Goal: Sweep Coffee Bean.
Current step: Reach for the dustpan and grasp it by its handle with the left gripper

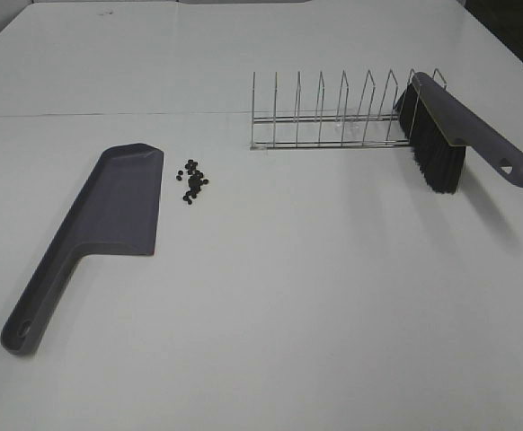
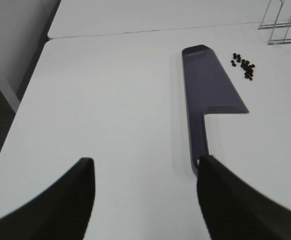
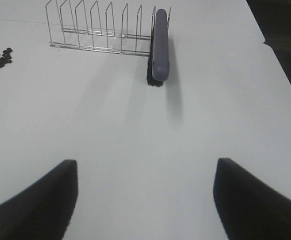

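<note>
A small cluster of dark coffee beans (image 1: 192, 180) lies on the white table just right of the grey dustpan's (image 1: 109, 220) open edge; the beans also show in the left wrist view (image 2: 244, 66) and the right wrist view (image 3: 1, 59). The dustpan (image 2: 206, 91) lies flat, handle toward the table's near edge. A grey brush with black bristles (image 1: 450, 135) leans in the right end of a wire rack (image 1: 333, 112); the right wrist view shows the brush (image 3: 159, 45) too. My left gripper (image 2: 145, 195) is open, well short of the dustpan handle. My right gripper (image 3: 145, 197) is open, well short of the brush.
The wire rack (image 3: 100, 30) with several slots stands at the back of the table. A seam between two tabletops (image 1: 109, 115) runs across behind the dustpan. The table's left edge (image 2: 20, 107) drops to dark floor.
</note>
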